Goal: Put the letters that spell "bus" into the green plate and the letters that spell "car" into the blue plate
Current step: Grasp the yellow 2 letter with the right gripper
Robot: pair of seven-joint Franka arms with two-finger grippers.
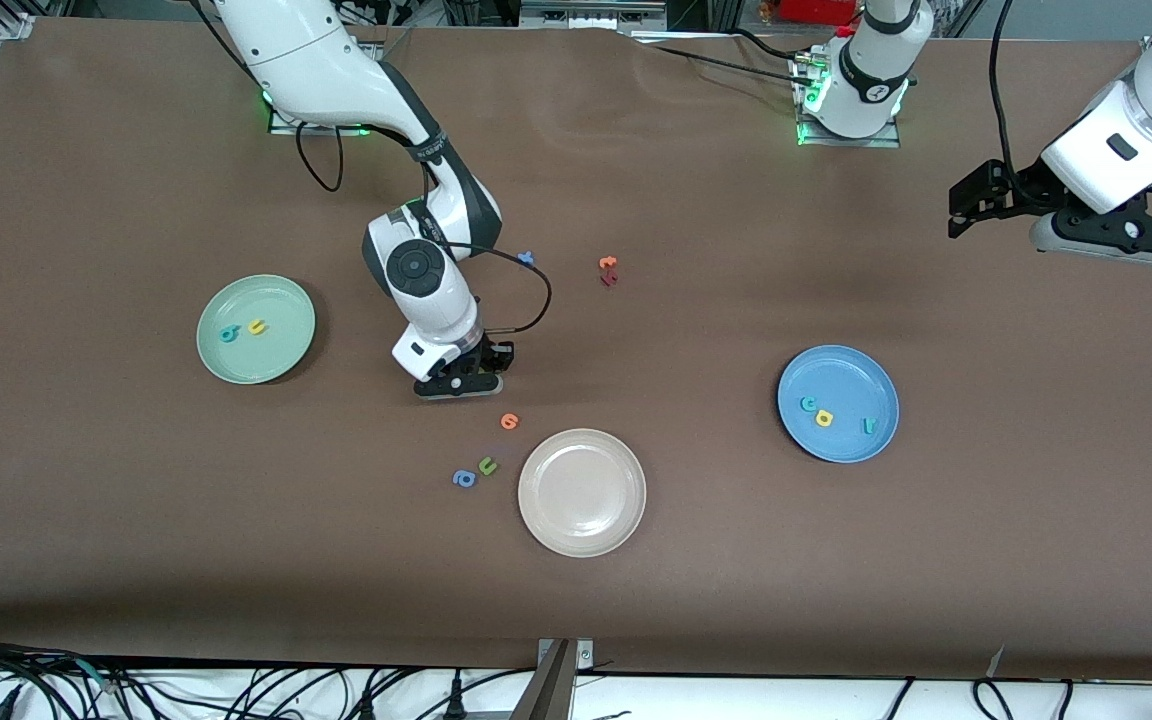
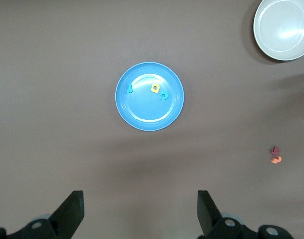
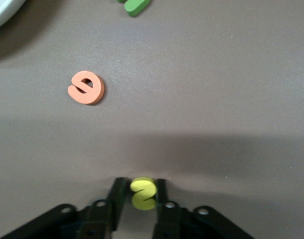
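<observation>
My right gripper [image 1: 461, 385] is down at the table between the green plate [image 1: 266, 365] and the beige-white plate, closing on a yellow "s" [image 3: 143, 194]. In the right wrist view that gripper [image 3: 142, 186] is closing on the letter from its sides. A teal "b" [image 1: 228, 334] and a yellow "u" [image 1: 256, 326] lie in the green plate. The blue plate [image 1: 841, 375] holds a teal "c" [image 1: 808, 404], a yellow "a" [image 1: 824, 418] and a teal "r" [image 1: 869, 426]. My left gripper [image 1: 971, 205] waits open, high up at its own end of the table. Its wrist view looks down on the blue plate [image 2: 147, 112].
A beige-white plate [image 1: 582, 492] lies nearer the front camera. An orange letter [image 1: 509, 421] sits close beside the right gripper. A green "u" [image 1: 488, 465] and a blue "a" [image 1: 464, 478] lie by the beige-white plate. Orange and red letters [image 1: 608, 270] and a small blue letter [image 1: 526, 257] lie farther back.
</observation>
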